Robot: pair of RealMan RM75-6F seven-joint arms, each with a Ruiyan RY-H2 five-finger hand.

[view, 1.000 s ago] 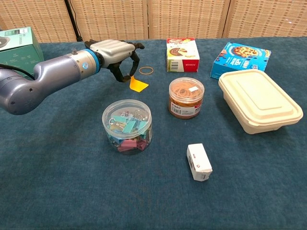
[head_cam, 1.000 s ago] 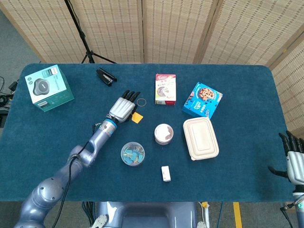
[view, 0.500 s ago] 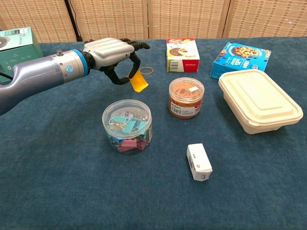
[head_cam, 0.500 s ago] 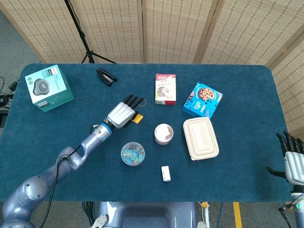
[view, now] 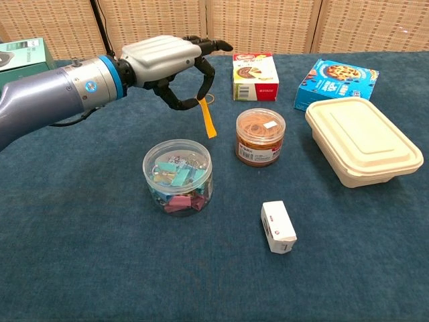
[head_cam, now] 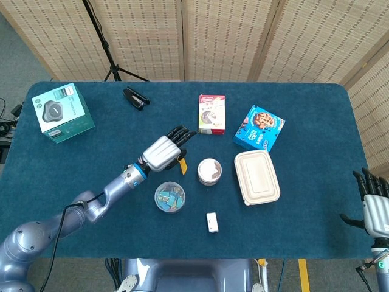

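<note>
My left hand (view: 171, 67) (head_cam: 165, 152) hangs above the blue table, pinching a small orange slip of paper (view: 208, 121) (head_cam: 183, 166) that dangles below its fingertips. It hovers behind the clear tub of binder clips (view: 177, 176) (head_cam: 169, 197), to the back left of the jar of rubber bands (view: 260, 136) (head_cam: 209, 171). A loose rubber band (view: 212, 98) lies on the cloth just behind the hand. My right hand (head_cam: 375, 208) rests at the far right edge of the head view, fingers spread, holding nothing.
A beige lidded container (view: 362, 142), blue cookie box (view: 335, 83) and red-white box (view: 255, 75) stand at the back right. A small white box (view: 277, 227) lies near the front. A teal box (head_cam: 62, 112) and a black stapler (head_cam: 135, 97) sit far left.
My left hand has lifted the orange slip off the cloth and carried it toward the front and right, closer to the rubber band jar. The right hand barely moved.
</note>
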